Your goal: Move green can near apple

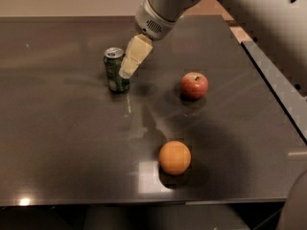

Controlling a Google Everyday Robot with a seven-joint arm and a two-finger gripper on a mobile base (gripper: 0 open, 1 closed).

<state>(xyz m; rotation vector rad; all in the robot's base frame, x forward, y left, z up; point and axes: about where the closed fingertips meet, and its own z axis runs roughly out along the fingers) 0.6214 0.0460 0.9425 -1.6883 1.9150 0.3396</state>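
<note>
The green can [114, 71] stands upright on the dark table [57, 143], left of centre. The red apple [194, 85] sits to its right, well apart from it. My gripper [126, 72] comes down from the upper right on a grey arm, and its pale tips are right at the can's right side, overlapping its edge in the camera view. I cannot tell whether the gripper touches the can.
An orange [174, 157] lies near the front of the table, below the apple. The table's right edge [276, 95] runs diagonally, with a lighter floor strip beyond. The grey arm [230, 4] crosses the top right.
</note>
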